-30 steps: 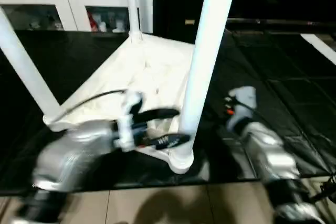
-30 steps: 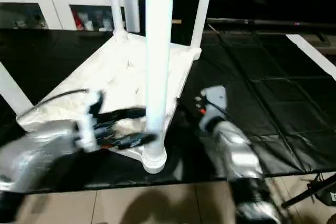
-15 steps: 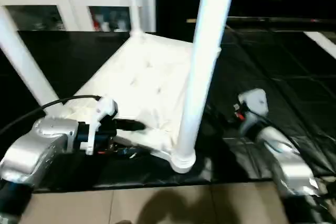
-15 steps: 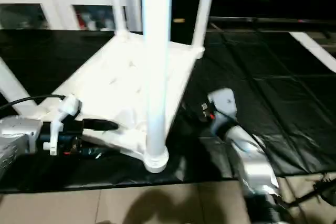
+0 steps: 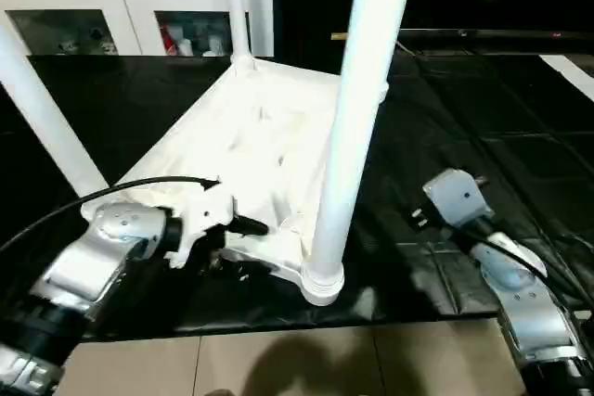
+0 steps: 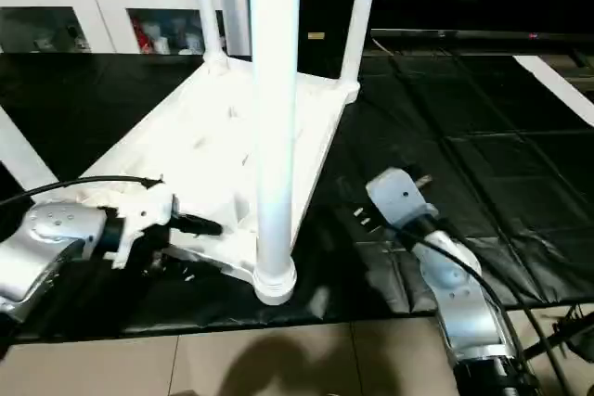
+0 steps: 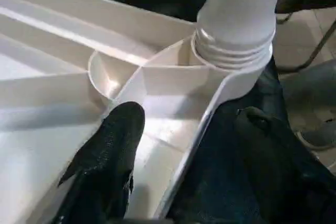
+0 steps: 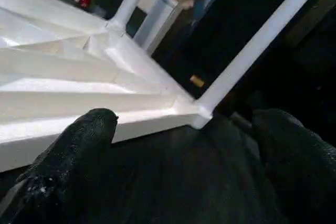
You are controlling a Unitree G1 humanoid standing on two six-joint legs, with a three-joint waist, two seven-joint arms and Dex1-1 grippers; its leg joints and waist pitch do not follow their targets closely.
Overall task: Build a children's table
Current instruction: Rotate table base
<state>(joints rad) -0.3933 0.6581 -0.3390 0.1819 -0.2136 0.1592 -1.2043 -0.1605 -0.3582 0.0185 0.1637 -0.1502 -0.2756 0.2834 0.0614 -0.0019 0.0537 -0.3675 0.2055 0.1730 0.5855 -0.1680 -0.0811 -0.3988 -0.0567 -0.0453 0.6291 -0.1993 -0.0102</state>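
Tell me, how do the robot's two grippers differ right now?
The left gripper is at the upside-down table top's near edge, one finger over the ribbed underside; the right gripper is beside the table over the black mat, touching nothing. The left points sideways toward the near leg, the right away from the robot. Both hold nothing.

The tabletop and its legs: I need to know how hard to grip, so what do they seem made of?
Tabletop: probably moulded plastic, smooth white with a slight sheen, moulded ribs underneath. Near leg: likely the same plastic, a glossy tube with threaded rings at its socket.
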